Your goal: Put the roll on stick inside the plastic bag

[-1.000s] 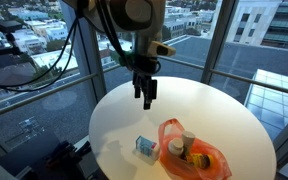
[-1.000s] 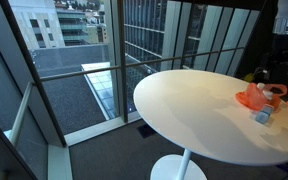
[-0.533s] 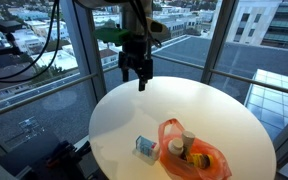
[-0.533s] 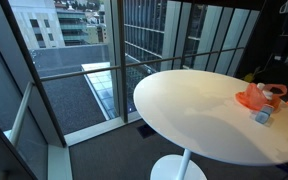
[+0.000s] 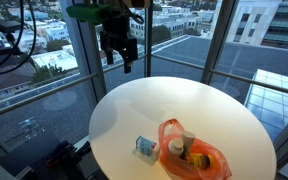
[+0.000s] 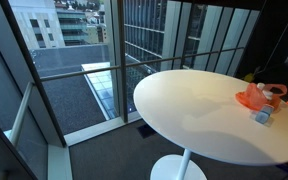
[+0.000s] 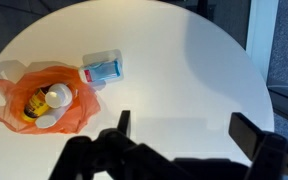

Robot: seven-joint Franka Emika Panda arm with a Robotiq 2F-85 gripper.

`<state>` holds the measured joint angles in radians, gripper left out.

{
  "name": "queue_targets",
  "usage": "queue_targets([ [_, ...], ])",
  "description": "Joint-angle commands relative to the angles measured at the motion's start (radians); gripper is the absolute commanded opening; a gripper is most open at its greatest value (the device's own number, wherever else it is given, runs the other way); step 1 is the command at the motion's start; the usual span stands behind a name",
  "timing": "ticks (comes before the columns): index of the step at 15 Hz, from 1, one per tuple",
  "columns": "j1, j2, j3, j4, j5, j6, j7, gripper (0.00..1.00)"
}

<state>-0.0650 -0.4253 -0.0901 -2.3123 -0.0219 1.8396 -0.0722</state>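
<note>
A round white surface [image 5: 174, 100] stands beside tall windows [image 5: 44, 60] that look out on city buildings. An orange plastic bag [image 7: 14, 100] lies open near the edge of the surface, and shows in both exterior views [image 5: 212, 160] [image 6: 250, 98]. Inside the bag are a few white-capped containers and something yellow. One white-capped container looks like the roll on stick [image 7: 56, 97], already inside the bag, though which item it is cannot be told for certain. A small blue and white packet [image 7: 104, 69] lies flat on the surface just beside the bag, at its rim, apart from the bag's contents. The robot's pincer [image 5: 117, 62] hangs high in the air, well apart from the bag and above the part of the surface away from it. In the wrist view its two dark fingers [image 7: 123, 125] are spread wide apart, released and grasping nothing.
</note>
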Motion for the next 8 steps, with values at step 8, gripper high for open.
queue_targets([
  [8,0.001,-0.050,0.011,-0.022,0.029,-0.032,0.005,1.00],
])
